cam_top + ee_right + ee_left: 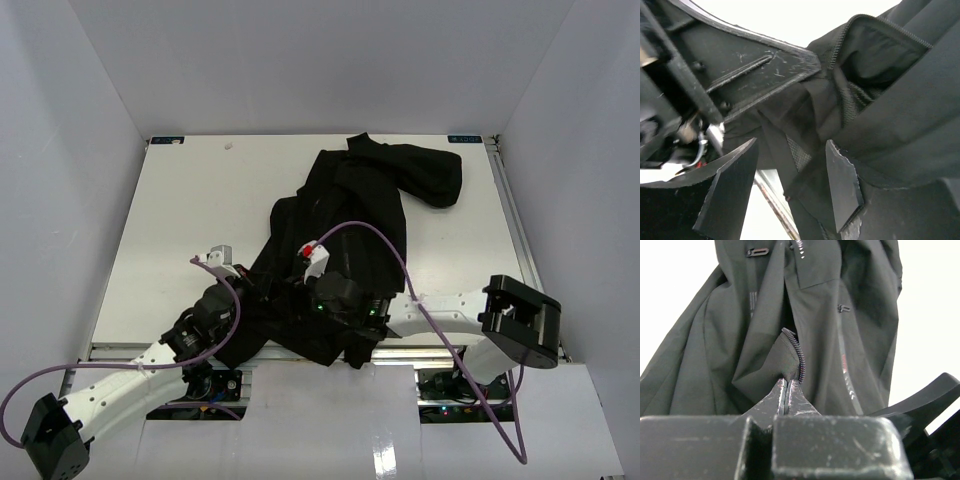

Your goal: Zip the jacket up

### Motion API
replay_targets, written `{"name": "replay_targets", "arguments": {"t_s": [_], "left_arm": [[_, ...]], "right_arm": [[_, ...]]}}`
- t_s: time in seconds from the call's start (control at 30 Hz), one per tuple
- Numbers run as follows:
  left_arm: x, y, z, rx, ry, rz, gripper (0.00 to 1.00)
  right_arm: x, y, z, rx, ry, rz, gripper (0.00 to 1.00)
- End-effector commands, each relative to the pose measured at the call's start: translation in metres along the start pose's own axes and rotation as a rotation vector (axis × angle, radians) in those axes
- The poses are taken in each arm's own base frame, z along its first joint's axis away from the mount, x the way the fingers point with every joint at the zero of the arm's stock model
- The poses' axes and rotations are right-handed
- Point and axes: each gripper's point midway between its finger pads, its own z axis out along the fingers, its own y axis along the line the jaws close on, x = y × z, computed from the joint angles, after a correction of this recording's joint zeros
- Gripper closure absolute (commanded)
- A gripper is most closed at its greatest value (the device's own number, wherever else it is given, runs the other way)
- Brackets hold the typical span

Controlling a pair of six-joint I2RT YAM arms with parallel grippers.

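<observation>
Left wrist view: your left hand is clamped on the jacket at its zipper edge, teeth running away from it. Your right hand gapes beside it over loose fabric, the jacket heaped on the counter.

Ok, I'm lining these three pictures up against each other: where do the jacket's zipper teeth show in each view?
Top external: the teeth cannot be made out on the bunched black jacket.
Left wrist: zipper teeth at centre, curving up from the shut left gripper.
Right wrist: teeth at upper middle, just right of the left gripper's scratched finger.
Shared landmark: the left gripper pinching the jacket's edge beside the teeth.
</observation>
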Motion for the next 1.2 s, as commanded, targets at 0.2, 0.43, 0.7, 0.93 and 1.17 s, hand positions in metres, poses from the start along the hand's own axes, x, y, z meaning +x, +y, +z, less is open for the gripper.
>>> {"name": "replay_targets", "arguments": {"t_s": [0.2,0.43,0.7,0.93,1.17], "left_arm": [[-0.005,-0.013,-0.001,0.050,-0.002,-0.002,1.00],[-0.003,-0.013,0.000,0.055,0.003,0.001,1.00],[-0.002,-0.013,0.001,0.054,0.003,-0.001,1.00],[0.000,-0.013,0.003,0.051,0.010,-0.002,1.00],[0.001,-0.011,0.003,0.046,0.011,-0.002,1.00]], "right_arm": [[0.044,-0.036,0.007,0.481,0.172,-0.169,0.35],[0.059,-0.042,0.002,0.502,0.206,-0.185,0.35],[0.075,-0.042,-0.002,0.460,0.232,-0.180,0.37],[0.085,-0.040,-0.001,0.408,0.243,-0.159,0.37],[0.097,-0.038,-0.002,0.352,0.251,-0.132,0.38]]}}
